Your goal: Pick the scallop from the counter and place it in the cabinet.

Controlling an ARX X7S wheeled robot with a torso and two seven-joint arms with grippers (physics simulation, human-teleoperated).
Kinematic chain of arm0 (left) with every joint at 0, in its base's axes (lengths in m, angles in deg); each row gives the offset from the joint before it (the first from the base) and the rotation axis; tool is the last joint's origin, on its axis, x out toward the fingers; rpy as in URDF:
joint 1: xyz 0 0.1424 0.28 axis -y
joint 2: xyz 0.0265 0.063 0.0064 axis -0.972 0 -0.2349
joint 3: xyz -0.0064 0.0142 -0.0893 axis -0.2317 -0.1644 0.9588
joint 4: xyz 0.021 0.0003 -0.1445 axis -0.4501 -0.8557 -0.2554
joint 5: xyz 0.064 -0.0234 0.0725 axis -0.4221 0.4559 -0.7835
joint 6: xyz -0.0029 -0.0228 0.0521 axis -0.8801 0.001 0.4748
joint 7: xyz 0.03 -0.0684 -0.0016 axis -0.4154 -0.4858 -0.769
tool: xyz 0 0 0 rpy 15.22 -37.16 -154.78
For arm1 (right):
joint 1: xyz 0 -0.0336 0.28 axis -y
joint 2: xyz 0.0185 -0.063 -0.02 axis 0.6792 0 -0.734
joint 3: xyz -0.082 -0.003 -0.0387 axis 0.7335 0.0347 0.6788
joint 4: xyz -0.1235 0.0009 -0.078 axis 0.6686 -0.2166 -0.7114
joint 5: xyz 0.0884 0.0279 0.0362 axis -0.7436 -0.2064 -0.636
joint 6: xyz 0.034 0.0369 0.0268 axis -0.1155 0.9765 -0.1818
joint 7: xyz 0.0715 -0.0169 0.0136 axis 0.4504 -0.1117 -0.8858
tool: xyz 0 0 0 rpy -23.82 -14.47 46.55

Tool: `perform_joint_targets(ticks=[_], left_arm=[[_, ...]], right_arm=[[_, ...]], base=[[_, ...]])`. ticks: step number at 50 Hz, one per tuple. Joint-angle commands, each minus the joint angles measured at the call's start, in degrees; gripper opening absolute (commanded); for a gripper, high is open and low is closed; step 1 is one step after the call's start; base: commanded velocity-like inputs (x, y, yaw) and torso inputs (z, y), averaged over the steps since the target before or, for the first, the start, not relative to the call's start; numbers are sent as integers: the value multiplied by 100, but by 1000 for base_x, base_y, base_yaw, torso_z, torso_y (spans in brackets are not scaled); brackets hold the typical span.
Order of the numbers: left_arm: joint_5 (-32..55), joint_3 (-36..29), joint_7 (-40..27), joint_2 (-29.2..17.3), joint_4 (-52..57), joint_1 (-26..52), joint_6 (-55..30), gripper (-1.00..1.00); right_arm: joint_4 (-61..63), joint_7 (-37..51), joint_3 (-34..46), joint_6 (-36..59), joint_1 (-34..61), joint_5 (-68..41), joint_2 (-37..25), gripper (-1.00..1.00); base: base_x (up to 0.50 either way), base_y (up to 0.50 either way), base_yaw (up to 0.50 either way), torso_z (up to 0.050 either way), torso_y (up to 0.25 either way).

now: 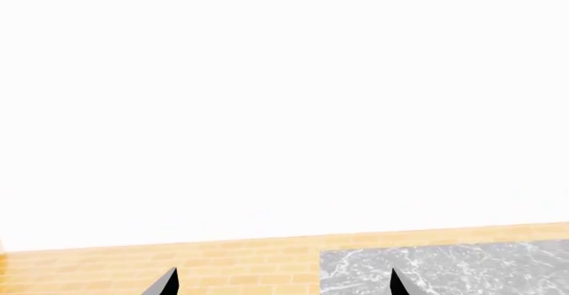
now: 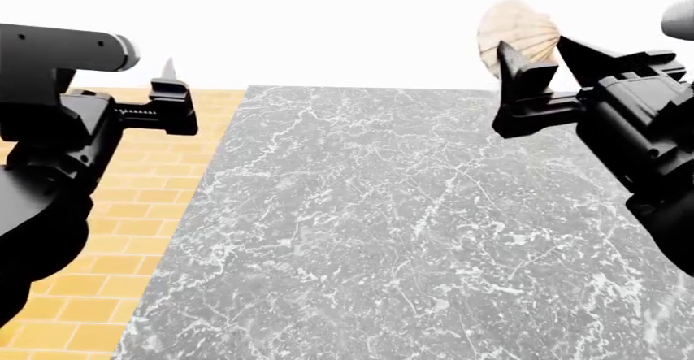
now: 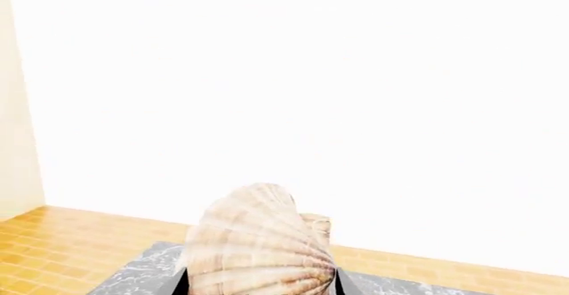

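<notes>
the scallop [image 2: 518,35] is clenched in my right gripper [image 2: 531,71], lifted above the counter [image 2: 379,230]'s far edge, my left gripper [image 2: 174,92] spread and empty; the cabinet, unseen, remains to reach.

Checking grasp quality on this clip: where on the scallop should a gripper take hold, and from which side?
Grip the narrow hinge end of the scallop, jaws closing across its two flat faces, coming from the hinge side. The right gripper instead holds it by its side edges now: the ribbed fan stands upright and free above the fingers, lifted off the counter. The thin, flat shell suits a pinch across its faces.
</notes>
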Motion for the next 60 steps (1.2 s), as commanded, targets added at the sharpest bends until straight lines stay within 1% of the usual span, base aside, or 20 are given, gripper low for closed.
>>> perform_joint_targets(ticks=[1, 19, 37, 50, 60], left_arm=[[133, 82, -72, -59, 155, -8, -83, 100], [162, 134, -104, -89, 165, -97, -40, 100], [234, 192, -151, -144, 213, -153, -57, 100], [212, 133, -126, -171, 211, -154, -47, 100], [192, 124, -121, -207, 232, -188, -18, 100]], right_arm=[[460, 360, -277, -67, -217, -286, -113, -100], [471, 453, -327, -134, -363, -403, -83, -100], [485, 423, -286, -188, -472, -308, -38, -100], [442, 345, -182, -202, -573, -36, -34, -100], [491, 306, -54, -192, -626, 296, -65, -100]], base=[[84, 234, 0, 0, 0], [89, 390, 0, 0, 0], [89, 395, 0, 0, 0], [104, 380, 0, 0, 0], [0, 9, 500, 0, 0]])
